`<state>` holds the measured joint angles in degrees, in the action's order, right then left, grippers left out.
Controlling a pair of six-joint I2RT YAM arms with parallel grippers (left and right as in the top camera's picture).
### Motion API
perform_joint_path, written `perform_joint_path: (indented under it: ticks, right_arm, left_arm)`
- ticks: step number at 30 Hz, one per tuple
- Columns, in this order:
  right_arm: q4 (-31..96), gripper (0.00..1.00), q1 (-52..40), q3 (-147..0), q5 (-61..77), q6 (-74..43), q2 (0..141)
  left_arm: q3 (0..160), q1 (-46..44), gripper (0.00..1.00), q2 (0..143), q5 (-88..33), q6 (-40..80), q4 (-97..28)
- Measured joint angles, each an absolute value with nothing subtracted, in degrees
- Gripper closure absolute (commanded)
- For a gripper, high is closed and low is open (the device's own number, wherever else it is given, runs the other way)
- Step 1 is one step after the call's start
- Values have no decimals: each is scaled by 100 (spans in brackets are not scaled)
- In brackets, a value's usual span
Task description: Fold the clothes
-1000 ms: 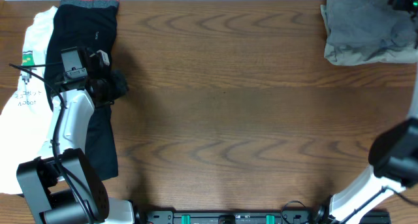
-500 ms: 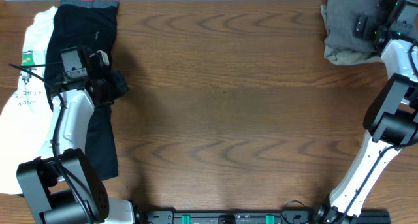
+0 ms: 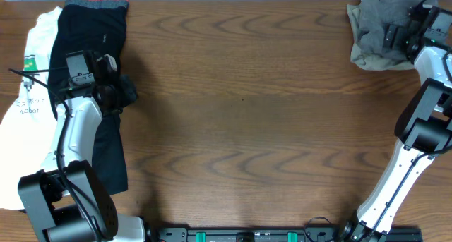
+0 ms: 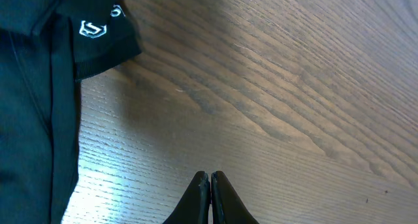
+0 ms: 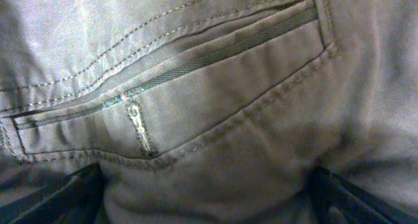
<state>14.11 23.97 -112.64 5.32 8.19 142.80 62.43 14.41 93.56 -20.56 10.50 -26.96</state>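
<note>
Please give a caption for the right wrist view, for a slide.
Right gripper open over grey trousers, a pocket filling the frame.

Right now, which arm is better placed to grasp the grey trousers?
Right. The right gripper, open, sits on the grey trousers, fabric between its fingers. The left gripper is shut over the table by the black garment, far away.

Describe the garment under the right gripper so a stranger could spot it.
On the wooden table, look to the far right corner, beneath the right gripper. The grey-khaki trousers lie there, showing a stitched pocket; the other clothes, a black garment and white shirt, lie far left.
</note>
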Motion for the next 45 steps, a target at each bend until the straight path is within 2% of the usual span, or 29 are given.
perform_joint_path:
  ticks: [8, 16, 21, 28, 39, 45]
  right_arm:
    - [1540, 1, 2510, -11017, 755, 816, 13747]
    - [545, 1, 2532, -11008, 803, 934, 13279]
    - [-86, 1, 2534, -11010, 773, 958, 13570]
    - [-561, 1, 2589, -11019, 495, 934, 14682]
    - [-252, 1, 2615, -11163, 587, 928, 14636]
    - [145, 1, 2624, -11010, 1190, 845, 14103]
  left_arm:
    - [6243, 1441, 94, 9356, -2056, 1050, -2641]
    - [6243, 1441, 93, 9356, -2056, 1050, -2521]
    - [6243, 1441, 94, 9356, -2056, 1050, -2506]
    - [6243, 1441, 94, 9356, -2056, 1050, -2502]
    - [6243, 1441, 94, 9356, -1951, 1050, -2502]
    - [6243, 1439, 94, 9356, -1870, 1050, -2482]
